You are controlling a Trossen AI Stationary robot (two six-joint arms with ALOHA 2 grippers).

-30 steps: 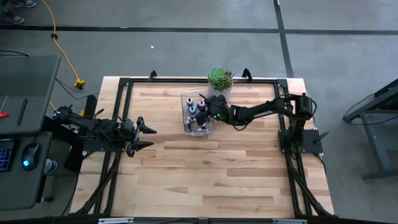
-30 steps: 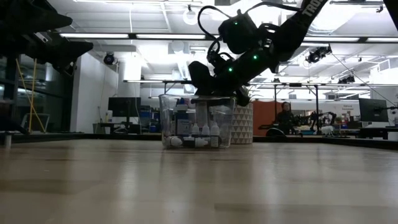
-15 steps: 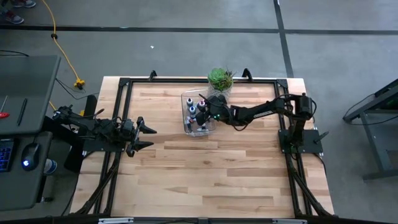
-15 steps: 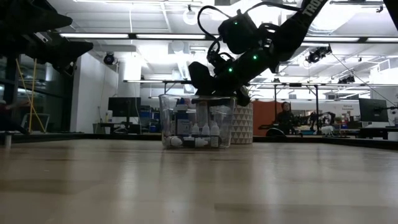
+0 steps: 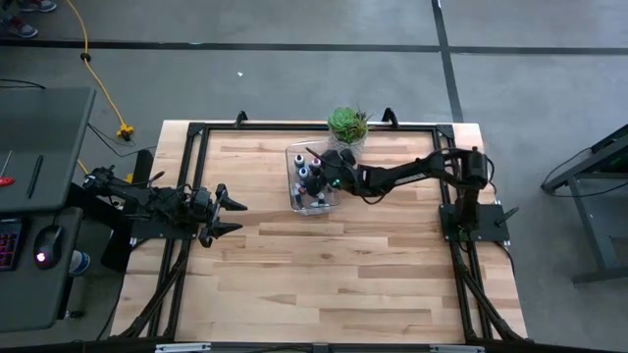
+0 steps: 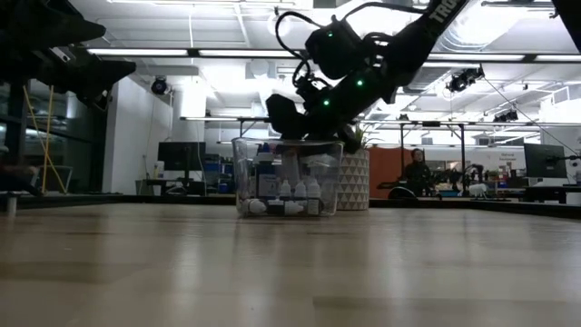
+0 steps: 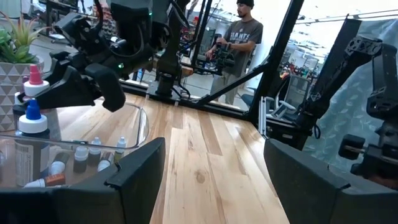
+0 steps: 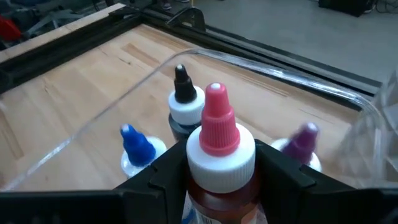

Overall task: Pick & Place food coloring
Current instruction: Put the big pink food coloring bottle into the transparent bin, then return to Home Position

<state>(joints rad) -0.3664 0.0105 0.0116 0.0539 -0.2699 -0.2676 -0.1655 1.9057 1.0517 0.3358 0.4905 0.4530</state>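
While the left tool (image 5: 232, 212) waits spread open and empty well away from the clear bin (image 5: 294, 196), the right tool (image 8: 214, 177) has slid a little farther over the bin's open top than half a second ago, with its fingers closed around the shoulders of a pink-capped bottle (image 8: 214, 140). Judging by that, the pick looks done and setting the bottle down in the bin comes next. Only the right wrist view shows the grip itself, plus black-capped (image 8: 184, 102), blue-capped (image 8: 137, 146) and purple-capped (image 8: 301, 143) bottles standing below; the low view shows small whitish bottles (image 6: 300, 193) resting on the bin's floor, beside the potted plant (image 5: 347, 125).
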